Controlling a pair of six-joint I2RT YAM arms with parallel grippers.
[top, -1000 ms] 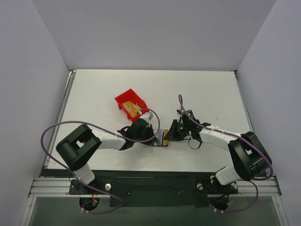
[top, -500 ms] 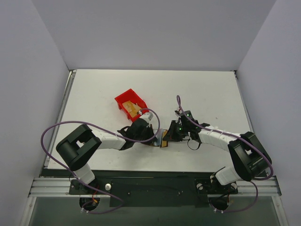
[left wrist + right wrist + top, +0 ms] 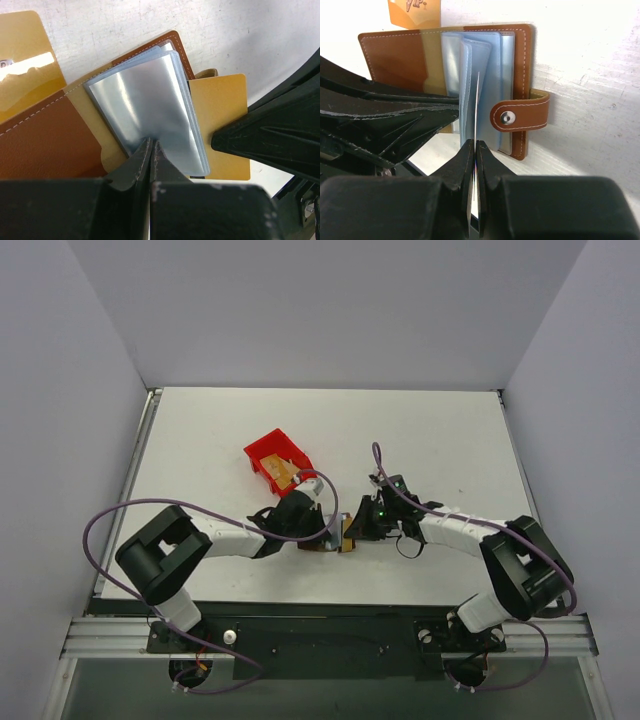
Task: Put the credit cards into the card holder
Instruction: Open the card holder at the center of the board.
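The red bin [image 3: 262, 453] mid-table [image 3: 450, 430] holds a tan card [image 3: 286, 475]. Just in front of it, the brown card holder [image 3: 395, 55] lies open, its light blue pocket leaves [image 3: 145, 100] fanned up. The left gripper [image 3: 151, 150] reaches in low, jaws pinched on those leaves. The right gripper [image 3: 475, 150] faces it, jaws closed on a credit card [image 3: 477, 110] held edge-on at the leaves. A loose gold card [image 3: 415, 12] lies beside the holder.

The left tool [image 3: 151, 147] pinches the blue pocket sleeves [image 3: 150, 95] of the open brown card holder [image 3: 45, 140]. At right, the right tool [image 3: 222, 141] touches a gold credit card [image 3: 220, 105]; a second card [image 3: 25, 55] lies upper left.
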